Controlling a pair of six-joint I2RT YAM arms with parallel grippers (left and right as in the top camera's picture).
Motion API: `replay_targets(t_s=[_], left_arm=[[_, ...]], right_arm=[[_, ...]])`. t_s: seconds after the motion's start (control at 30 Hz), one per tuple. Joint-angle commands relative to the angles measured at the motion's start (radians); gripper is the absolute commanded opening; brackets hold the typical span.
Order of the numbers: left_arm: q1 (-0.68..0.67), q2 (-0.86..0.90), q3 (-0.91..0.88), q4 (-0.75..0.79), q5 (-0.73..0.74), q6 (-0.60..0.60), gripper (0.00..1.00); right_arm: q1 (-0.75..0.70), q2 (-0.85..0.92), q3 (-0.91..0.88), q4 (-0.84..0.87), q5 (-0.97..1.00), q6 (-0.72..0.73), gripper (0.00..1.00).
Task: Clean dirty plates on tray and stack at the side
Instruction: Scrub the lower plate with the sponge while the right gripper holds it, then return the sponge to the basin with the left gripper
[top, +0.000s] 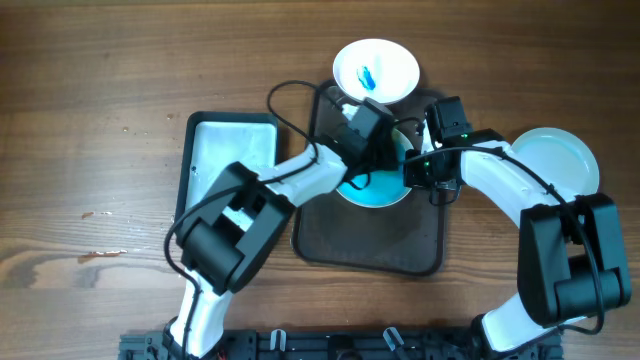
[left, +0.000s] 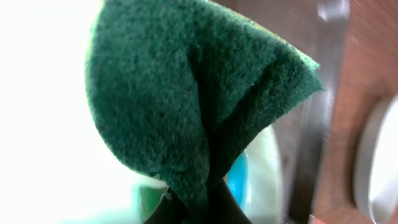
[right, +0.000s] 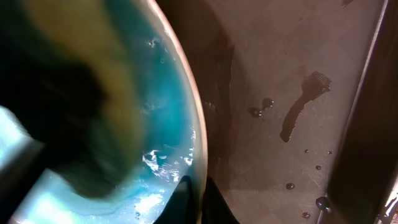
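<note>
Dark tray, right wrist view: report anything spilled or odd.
Droplets and a dark wet streak lie on the dark brown tray beside the small round white plate, whose inside is awash with smeared blue.

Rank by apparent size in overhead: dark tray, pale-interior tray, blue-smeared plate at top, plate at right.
Largest first: dark tray; pale-interior tray; then blue-smeared plate and right plate, which look alike, the right one partly hidden by an arm.

Overhead: bright, even, sharp.
Left wrist: sponge (left: 186, 106) sharp; white glare left of left claw (left: 194, 210).
Right wrist: dim; plate (right: 169, 118) left of right claw (right: 198, 200) blurred.
</note>
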Motion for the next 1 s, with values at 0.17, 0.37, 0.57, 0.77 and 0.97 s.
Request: replay_targets(t_s=[0.17,0.37,0.57,0.77,0.97], left_arm=[[-0.054,0.033,-0.006,0.019,0.081,-0.033,0.04],[0.013,0.017,-0.006,-0.274,-0.069,-0.031,0.04],[0.069,-0.07,-0.006,-0.605,-0.325,-0.031,0.04],[0.093,-0.214,-0.006,-0.713,-0.362,-0.032,0.04],[0.153,-0.458,-0.006,-0.785,-0.254,-0.03,0.04]], right_arm=[[0.022,0.019,-0.018,-0.006,-0.007,-0.055,0.04],[0.022,0.019,-0.018,-0.007,-0.006,-0.055,0.04],[0.022,0.019,-0.018,-0.005,-0.006,-0.055,0.04],[0.022,0.019,-0.018,-0.002,-0.007,-0.054,0.04],[0.022,0.019,-0.018,-0.002,-0.007,-0.054,0.04]])
